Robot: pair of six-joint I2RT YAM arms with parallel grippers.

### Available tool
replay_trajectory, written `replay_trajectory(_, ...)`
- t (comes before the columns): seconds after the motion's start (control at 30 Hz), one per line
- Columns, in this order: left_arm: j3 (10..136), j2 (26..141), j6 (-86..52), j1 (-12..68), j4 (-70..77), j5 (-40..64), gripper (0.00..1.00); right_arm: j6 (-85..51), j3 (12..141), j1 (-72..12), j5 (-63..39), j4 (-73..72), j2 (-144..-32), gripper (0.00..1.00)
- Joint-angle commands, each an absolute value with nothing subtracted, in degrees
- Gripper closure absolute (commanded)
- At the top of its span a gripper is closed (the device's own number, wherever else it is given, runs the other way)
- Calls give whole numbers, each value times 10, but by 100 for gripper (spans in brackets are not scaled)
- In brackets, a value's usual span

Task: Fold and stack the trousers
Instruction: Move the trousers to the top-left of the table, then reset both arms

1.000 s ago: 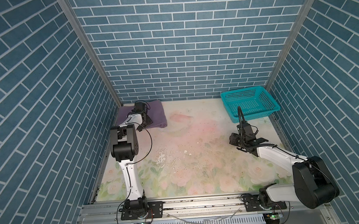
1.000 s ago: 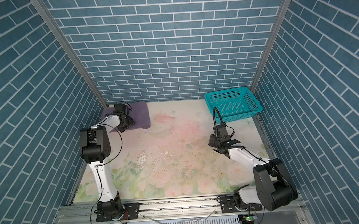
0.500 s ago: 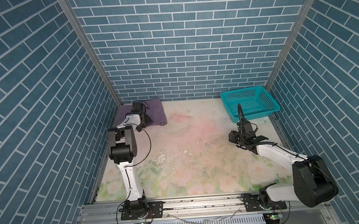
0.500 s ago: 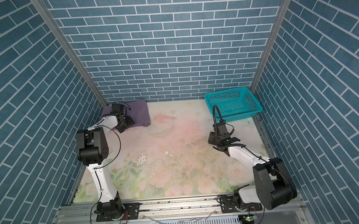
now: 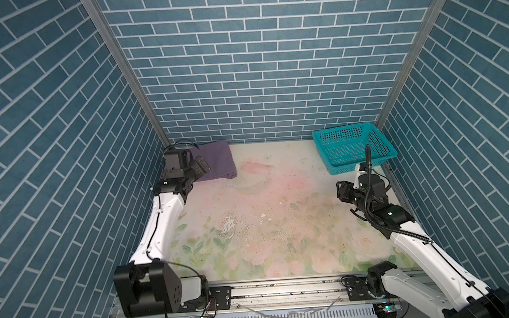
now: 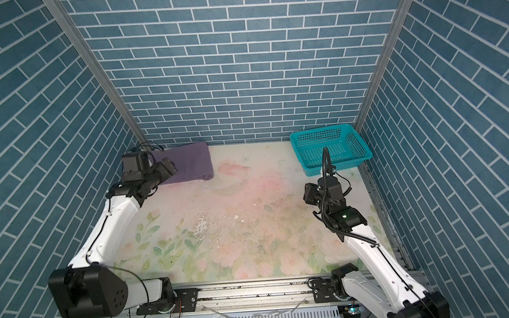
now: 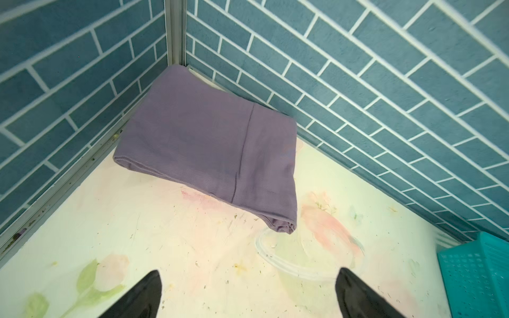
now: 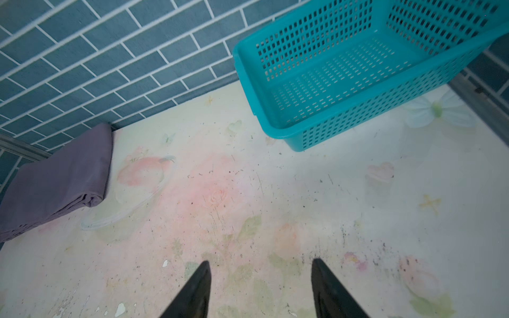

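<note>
Spreading under both arms, the floral table (image 5: 281,224) shows bare between each pair of fingers, scuffed and speckled with dark specks.

The trousers (image 5: 217,159) lie folded into a flat purple block in the far left corner, against both walls. They sit ahead of the left fingers, beyond the tips. In the left wrist view the trousers (image 7: 209,146) show a seam across the top layer and stacked folded edges on the side nearest the fingers, with bare table between cloth and tips. From the right fingers the trousers (image 8: 55,181) are well apart, far off to the left.

The basket (image 5: 362,165) stands in the far right corner, teal and perforated. It is ahead of the right fingers and off to their right, not touching them; its near wall (image 8: 358,121) faces the tips across bare table. One corner of the basket (image 7: 473,278) shows in the left wrist view, well apart from the left fingers.

The left gripper (image 7: 249,271) hangs well above the table, back from the front edge of the trousers; its fingers (image 7: 143,294) stand wide apart with nothing between them.

The right gripper (image 8: 261,261) is above the table near the basket; its fingers (image 8: 192,294) are apart too, less widely, and hold nothing.
</note>
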State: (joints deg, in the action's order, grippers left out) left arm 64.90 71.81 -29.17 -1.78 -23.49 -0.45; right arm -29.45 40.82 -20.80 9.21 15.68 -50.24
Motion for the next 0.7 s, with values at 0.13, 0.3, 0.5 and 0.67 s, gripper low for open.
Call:
replay_trajectory(0.13,595,581,-280,-17,-297,-7,1,-237,448,-206,200,205,-417,37)
replay_trajectory(0.3,565,504,-280,-17,-329,-26,1,-224,445,-206,269,191,-358,1)
replay_trajectory(0.5,485,399,-294,-17,-287,-72,1,-190,377,-206,316,107,-265,1)
replay_trajectory(0.67,346,304,-296,-17,-104,-85,1,-139,351,-206,353,83,-237,1)
